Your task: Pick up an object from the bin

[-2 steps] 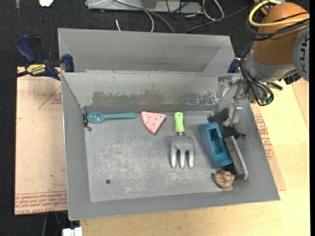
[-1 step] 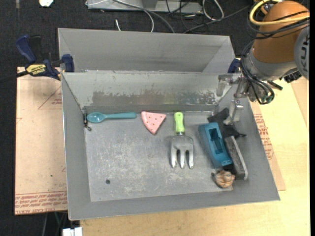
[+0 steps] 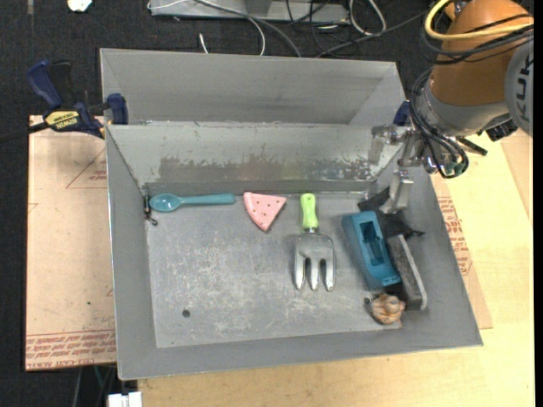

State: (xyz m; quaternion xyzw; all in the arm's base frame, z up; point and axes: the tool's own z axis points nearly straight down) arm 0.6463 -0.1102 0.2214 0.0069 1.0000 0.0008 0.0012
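1. From where I stand, the grey metal bin [image 3: 254, 325] holds five loose things, all spread along its far and right parts
2. The gripper [image 3: 393, 202] hangs in the bin's far right corner, close to the back wall, below the arm's orange cover [image 3: 479, 32] and a bundle of dark cables [image 3: 441, 155]
3. Claw state: I cannot tell whether it is spread or pressed together, since the dark parts at its tip merge with what lies beneath
4. Nearest thing: a blue brush [image 3: 371, 248] with a black bristle strip along its right side. It lies flat by the right wall, running from far to near, and its far end sits directly under the gripper. Contact between the two cannot be confirmed
5. A small brown rounded lump [image 3: 388, 309] lies just beside the brush's near end
6. A metal fork [image 3: 312, 261] with a green handle lies left of the brush, tines pointing to the near side
7. A pink wedge [image 3: 265, 209] lies left of the fork handle
8. A teal spoon [image 3: 188, 200] lies along the back wall at the far left, well apart from the gripper
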